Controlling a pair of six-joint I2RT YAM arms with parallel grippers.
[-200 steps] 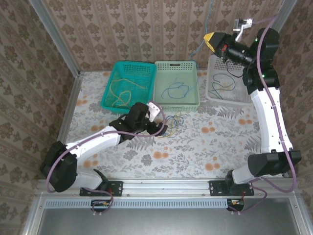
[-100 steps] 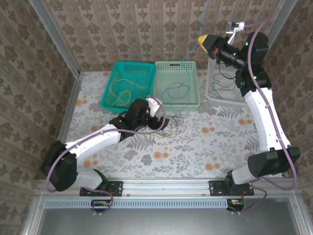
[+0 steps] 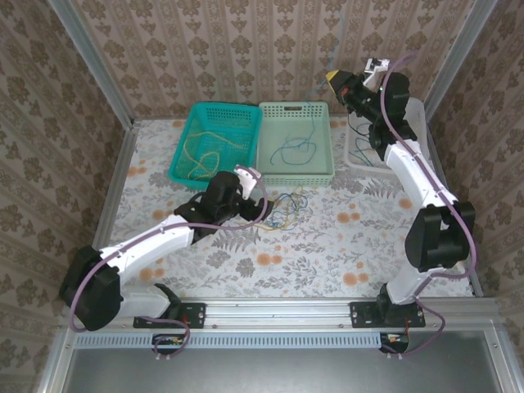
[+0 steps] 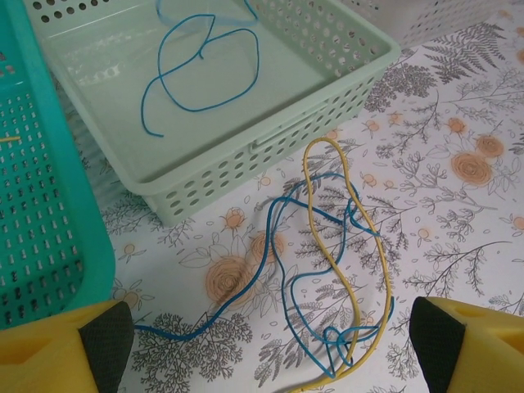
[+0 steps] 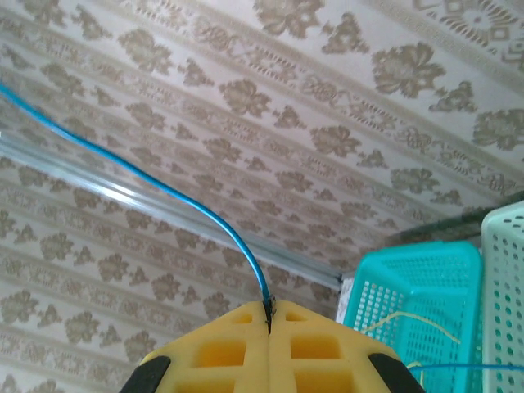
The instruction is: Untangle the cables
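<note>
Over the last second the right gripper (image 3: 334,79) swung off the white basket (image 3: 360,166) toward 9 o'clock, up by the back wall. Its jaws were clenched on a blue strand (image 5: 205,214), which left the pads toward 10 o'clock in the right wrist view. That reads as one strand being lowered toward the mint basket, clear of the rest; its far end couldn't be traced. The left gripper (image 3: 266,214) had barely shifted, low over the tangle (image 3: 285,203), jaws released and wide. In the left wrist view the tangle, blue and yellow loops knotted on the bench (image 3: 360,246), lay between the fingers (image 4: 90,344), mostly toward 12 to 1 o'clock, untouched. The mint basket (image 3: 295,106) at 12 o'clock of it held a blue cable (image 4: 196,70), and the teal basket (image 3: 214,108) at 10 o'clock held yellow cables (image 3: 201,155). Sorting looked partly done, with the knot still to be worked loose.
</note>
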